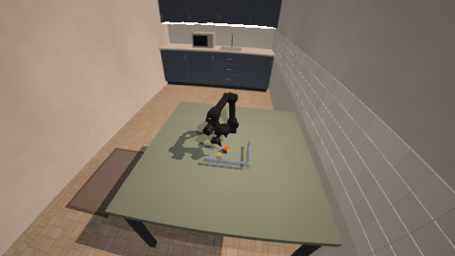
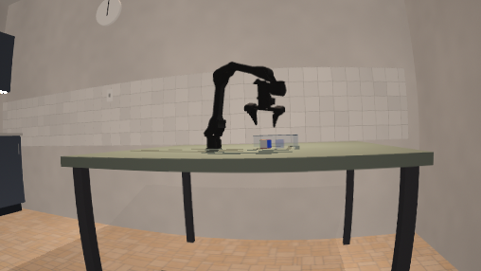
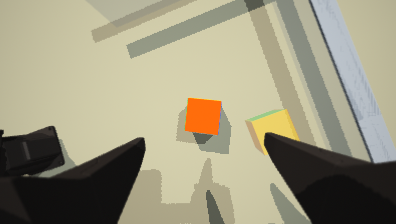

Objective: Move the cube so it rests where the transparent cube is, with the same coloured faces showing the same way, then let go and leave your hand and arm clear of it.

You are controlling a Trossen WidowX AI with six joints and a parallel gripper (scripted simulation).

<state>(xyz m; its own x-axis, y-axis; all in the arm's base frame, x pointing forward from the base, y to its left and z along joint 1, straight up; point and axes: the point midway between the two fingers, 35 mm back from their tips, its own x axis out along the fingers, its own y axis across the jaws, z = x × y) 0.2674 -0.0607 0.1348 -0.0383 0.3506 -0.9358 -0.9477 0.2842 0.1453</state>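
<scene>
cube [image 3: 203, 116]: orange top, flat on table; gripper [image 3: 205, 150]: fully spread, empty, hovering above

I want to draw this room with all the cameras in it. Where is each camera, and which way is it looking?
Top: high up, looking down at the table; the whole arm shows.
Exterior: low at the side, looking level across the table at the tiled wall; arm and open gripper show, raised above the table.
Wrist: on the arm's hand, looking straight down; two dark fingers show.
Shared: top and wrist both see the cube orange side up beside the transparent cube.
</scene>
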